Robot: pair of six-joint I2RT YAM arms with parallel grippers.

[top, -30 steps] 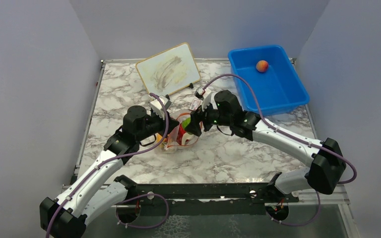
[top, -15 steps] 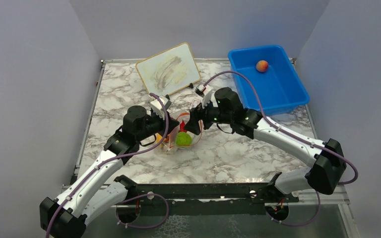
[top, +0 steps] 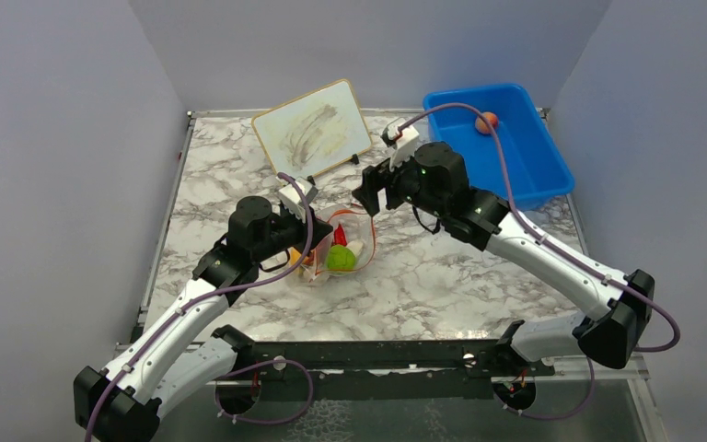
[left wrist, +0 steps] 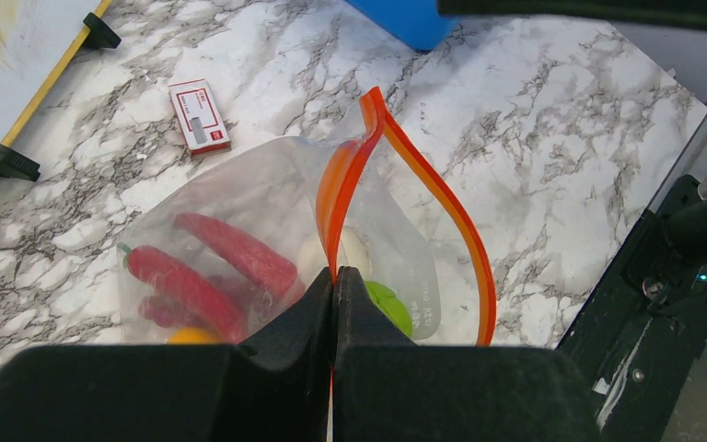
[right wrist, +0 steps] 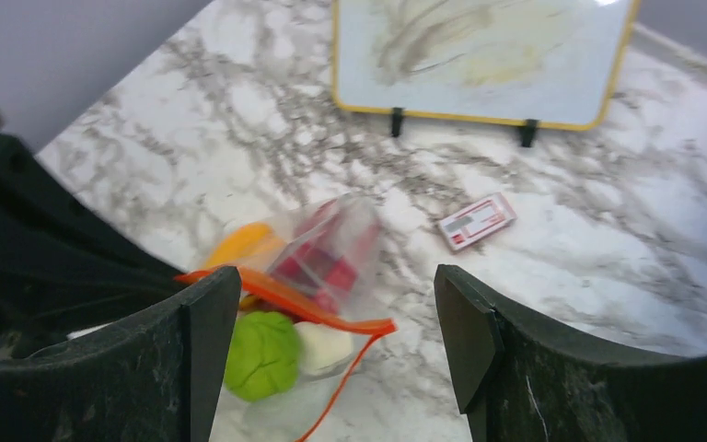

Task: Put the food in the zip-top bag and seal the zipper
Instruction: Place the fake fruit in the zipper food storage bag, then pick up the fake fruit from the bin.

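Note:
The clear zip-top bag (top: 339, 247) lies mid-table with its mouth held open. Its red-orange zipper strip (left wrist: 350, 161) forms a loop. My left gripper (left wrist: 333, 281) is shut on the near lip of the strip. Inside the bag I see a green round fruit (right wrist: 260, 355), a white mushroom (right wrist: 324, 346), red chilies (left wrist: 239, 253) and an orange-yellow pepper (right wrist: 237, 245). My right gripper (top: 375, 191) is open and empty, raised above the table behind and right of the bag. A peach-coloured fruit (top: 486, 122) lies in the blue bin (top: 525, 175).
A small whiteboard (top: 313, 127) on black feet stands at the back. A small red-and-white card (right wrist: 477, 221) lies on the marble behind the bag. The blue bin sits at the back right corner. Grey walls close in three sides.
The green fruit left my right gripper and dropped into the bag. My right gripper then opened, rose and pulled back toward the bin. My left gripper has kept its hold.

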